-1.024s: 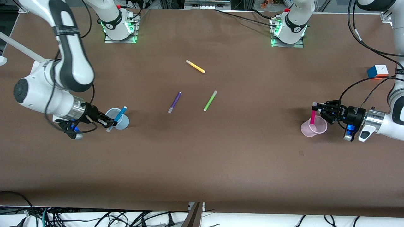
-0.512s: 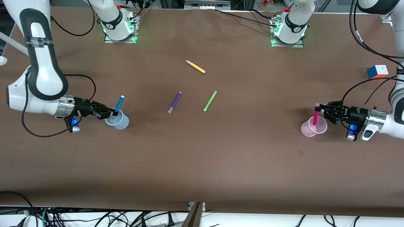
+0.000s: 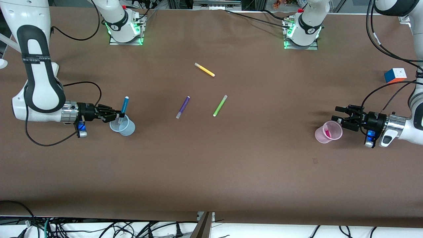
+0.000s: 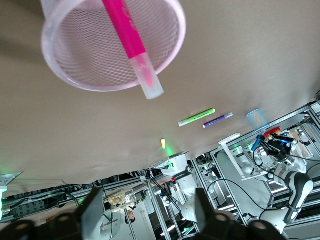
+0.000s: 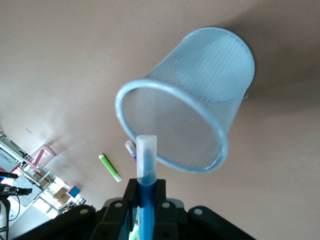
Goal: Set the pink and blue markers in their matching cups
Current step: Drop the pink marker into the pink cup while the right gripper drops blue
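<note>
The brown worktop (image 3: 211,158) carries everything. At its right arm's end, the right gripper (image 3: 119,115) is clamped on the blue marker (image 3: 124,106), holding it nearly upright with its greyish cap down over the mouth of the pale blue cup (image 3: 123,126). At the left arm's end, the left gripper (image 3: 337,113) hangs with fingers spread wide, just at 1 o'clock from the pink cup (image 3: 327,133), where the pink marker (image 3: 326,131) leans inside. A colour cube (image 3: 395,74) sits at 1 o'clock from that cup. Mid-worktop lie a purple pen (image 3: 182,107), a lime-green pen (image 3: 220,105) and, at 12 o'clock from them, a yellow pen (image 3: 204,69)
</note>
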Action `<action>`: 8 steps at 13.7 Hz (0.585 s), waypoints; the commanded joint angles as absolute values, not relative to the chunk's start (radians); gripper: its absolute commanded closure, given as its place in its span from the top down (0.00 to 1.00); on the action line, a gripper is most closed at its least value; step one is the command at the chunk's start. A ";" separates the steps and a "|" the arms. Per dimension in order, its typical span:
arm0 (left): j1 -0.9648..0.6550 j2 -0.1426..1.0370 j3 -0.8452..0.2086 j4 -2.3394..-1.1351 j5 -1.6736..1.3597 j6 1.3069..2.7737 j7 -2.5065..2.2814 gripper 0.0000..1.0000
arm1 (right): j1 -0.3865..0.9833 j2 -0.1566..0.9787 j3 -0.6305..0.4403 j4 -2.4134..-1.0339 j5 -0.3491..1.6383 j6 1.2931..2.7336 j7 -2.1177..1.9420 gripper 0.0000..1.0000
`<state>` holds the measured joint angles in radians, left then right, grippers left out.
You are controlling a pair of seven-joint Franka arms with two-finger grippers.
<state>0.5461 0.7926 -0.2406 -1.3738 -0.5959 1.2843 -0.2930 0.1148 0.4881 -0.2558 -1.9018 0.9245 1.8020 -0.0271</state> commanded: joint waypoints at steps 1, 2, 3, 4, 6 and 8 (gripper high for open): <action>0.506 0.743 -0.262 -1.295 -0.453 1.282 -0.275 1.00 | 0.069 0.497 -0.247 -1.902 0.960 1.787 -0.095 0.00; 0.488 0.715 -0.290 -1.272 -0.398 1.282 -0.275 1.00 | 0.066 0.497 -0.247 -1.901 0.960 1.787 -0.100 0.00; 0.482 0.691 -0.310 -1.269 -0.367 1.284 -0.275 1.00 | 0.063 0.497 -0.247 -1.899 0.960 1.787 -0.100 0.00; 0.460 0.669 -0.330 -1.267 -0.336 1.285 -0.276 1.00 | 0.061 0.499 -0.245 -1.891 0.959 1.789 -0.100 0.00; 0.390 0.614 -0.331 -1.267 -0.260 1.290 -0.275 1.00 | 0.061 0.506 -0.245 -1.885 0.960 1.790 -0.100 0.62; 0.335 0.563 -0.331 -1.267 -0.171 1.322 -0.270 1.00 | 0.061 0.506 -0.245 -1.885 0.960 1.790 -0.100 0.68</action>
<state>0.3827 0.6169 -0.3410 -1.2559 -0.2495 1.2960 -0.2876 0.0747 0.5032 -0.2542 -1.8928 0.9307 1.8013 -0.0811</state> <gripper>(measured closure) 0.000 0.577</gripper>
